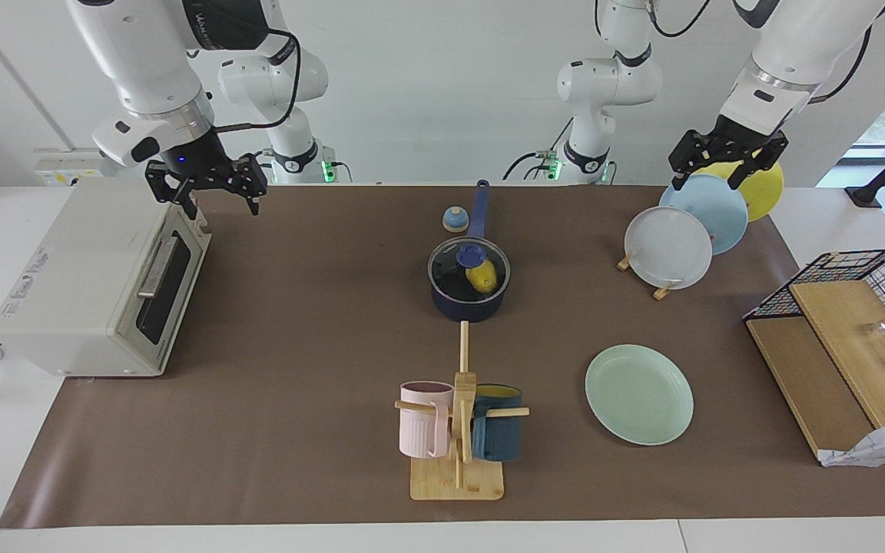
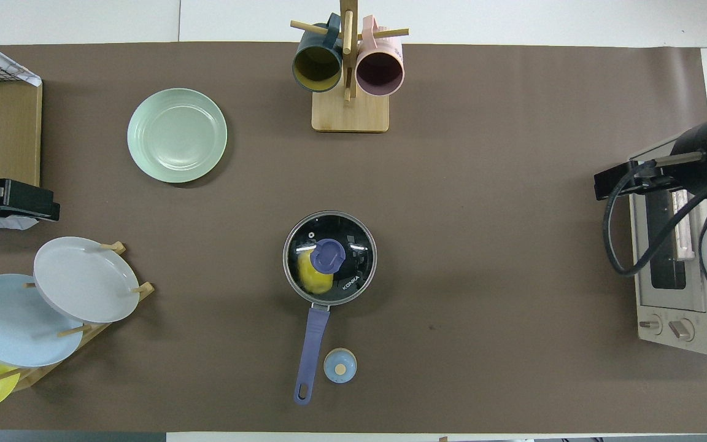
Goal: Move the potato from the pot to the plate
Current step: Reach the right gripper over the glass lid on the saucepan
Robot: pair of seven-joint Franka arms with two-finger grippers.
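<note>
Facing view: right end effector is seen w/ fingers spread, nothing held, raised over the toaster oven edge at the right arm's end of the tabletop. Left end effector is spread too, empty, hung over the plate rack w/ grey, light blue & yellow plates. The potato, glossy yellow, is seen inside the navy pot, under a glass lid w/ blue knob. The mint plate, ridged rim, is found bare, farther from the robots than the pot, toward the left arm's end.

Overhead view: "KONKA" is read on the lid. Pot handle is pointed toward the robots. Mugs are hung on a wooden stand.
</note>
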